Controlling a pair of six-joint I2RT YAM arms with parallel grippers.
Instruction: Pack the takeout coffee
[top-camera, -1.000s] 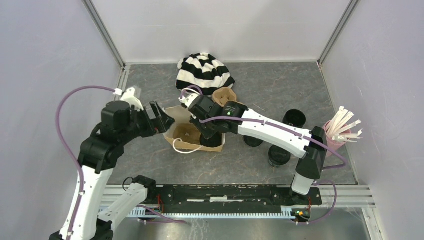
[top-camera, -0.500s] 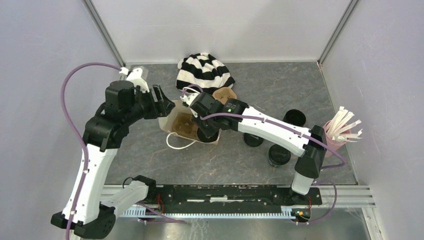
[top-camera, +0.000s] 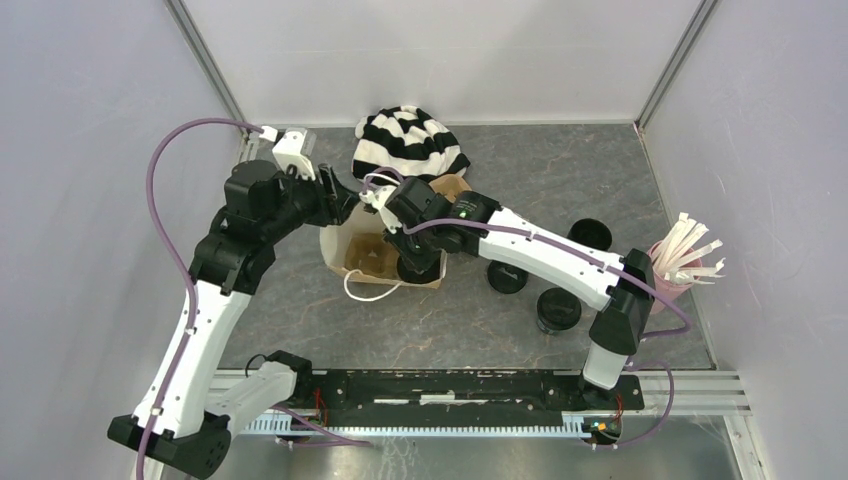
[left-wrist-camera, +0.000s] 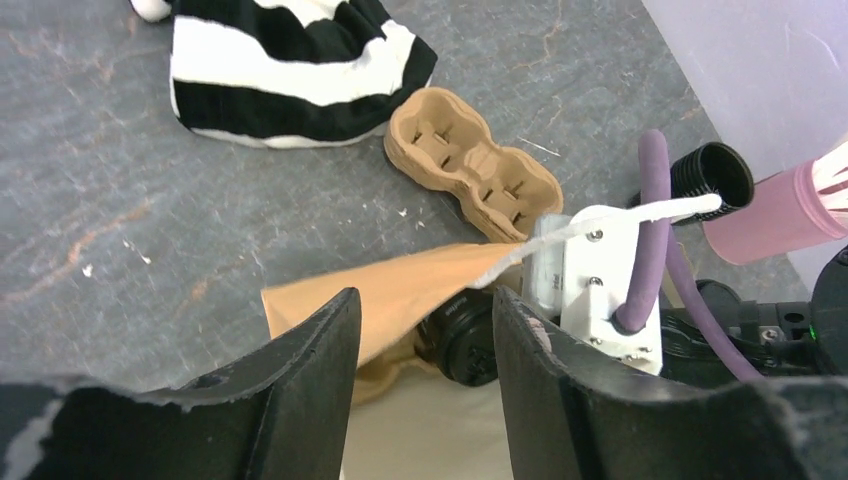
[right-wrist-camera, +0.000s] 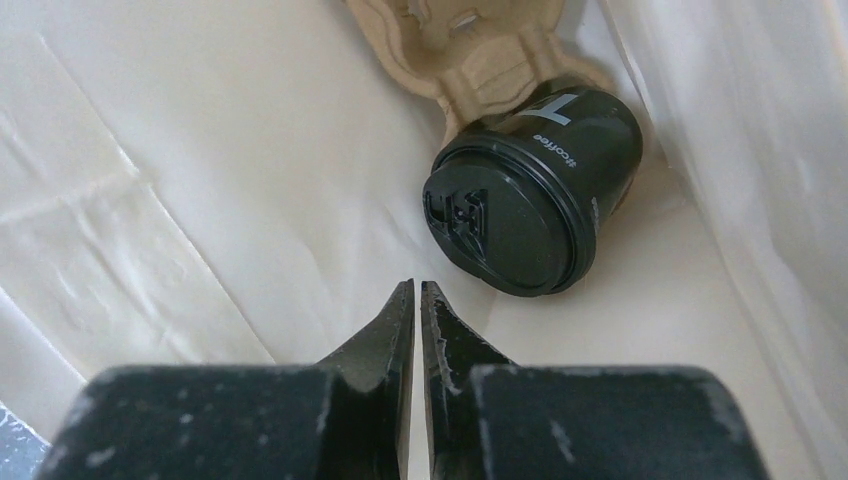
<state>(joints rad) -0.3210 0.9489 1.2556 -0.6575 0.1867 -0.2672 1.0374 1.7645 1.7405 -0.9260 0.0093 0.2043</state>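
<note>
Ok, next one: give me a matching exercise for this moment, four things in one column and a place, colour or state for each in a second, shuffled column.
Things:
A. striped hat
B. pink cup
C. loose cardboard carrier
D. lidded coffee cup

Descriptions:
1. holds white sticks
2. inside the brown paper bag
3. black and white
4. empty, lying outside the bag

Pairs: A-3, B-1, C-4, D-2
</note>
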